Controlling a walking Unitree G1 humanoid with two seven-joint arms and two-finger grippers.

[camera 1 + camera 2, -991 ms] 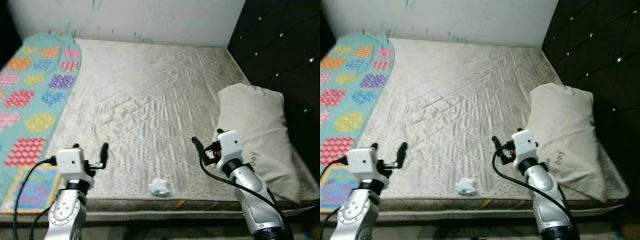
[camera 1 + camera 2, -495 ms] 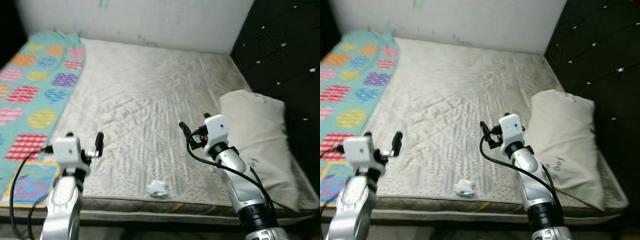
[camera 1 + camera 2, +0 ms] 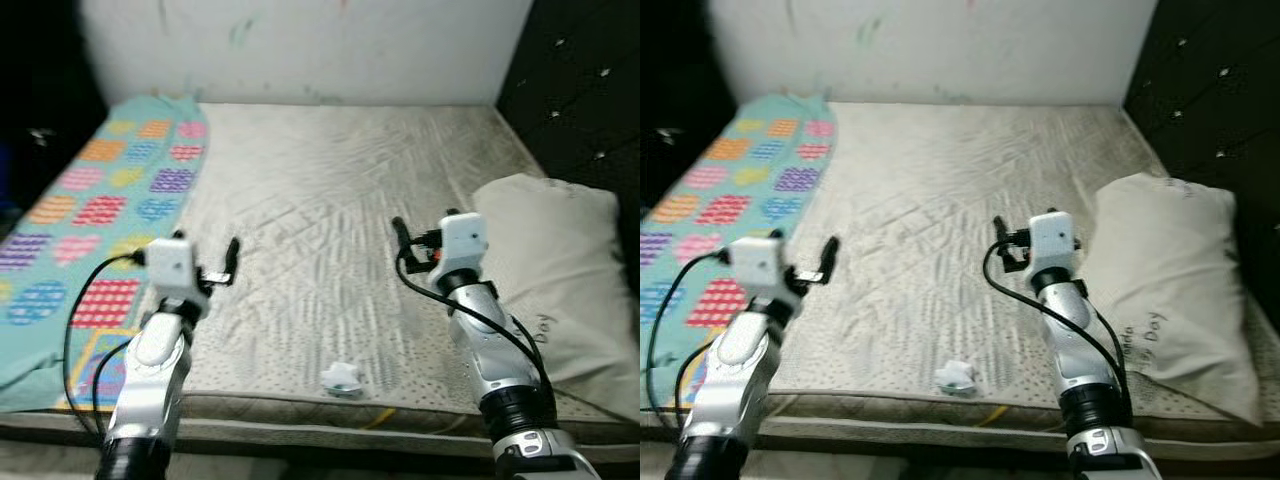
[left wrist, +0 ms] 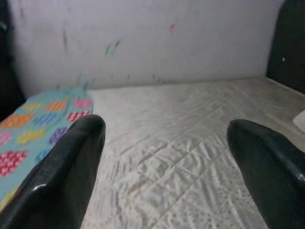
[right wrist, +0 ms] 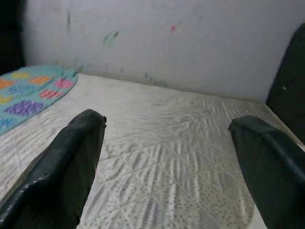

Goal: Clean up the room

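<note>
You have a small crumpled white wrapper [image 3: 343, 378] lying on the bare quilted mattress [image 3: 330, 190], close to the near edge and roughly midway between your two arms. It sits lower in the head views than either gripper, nearer the robot's body than both sets of fingers, and nothing is touching it.

Your left gripper [image 3: 232, 262] is held above the mattress near the edge of the patterned blanket [image 3: 100, 200], well apart from the wrapper, which lies to its right and closer to the bed's front edge. In the left wrist view its two black fingers [image 4: 66, 167] stand wide apart with only mattress between them; it holds nothing.

Your right gripper [image 3: 399, 237] hovers over the middle of the mattress, just beside the white pillow [image 3: 560, 270] that rests along the right side by the dark tufted headboard [image 3: 590, 90]. The wrapper lies below and slightly to the left of it, apart from it. In the right wrist view its fingers [image 5: 62, 176] are likewise spread wide and empty.

A marked white wall [image 3: 320, 50] runs along the far side of the bed.
</note>
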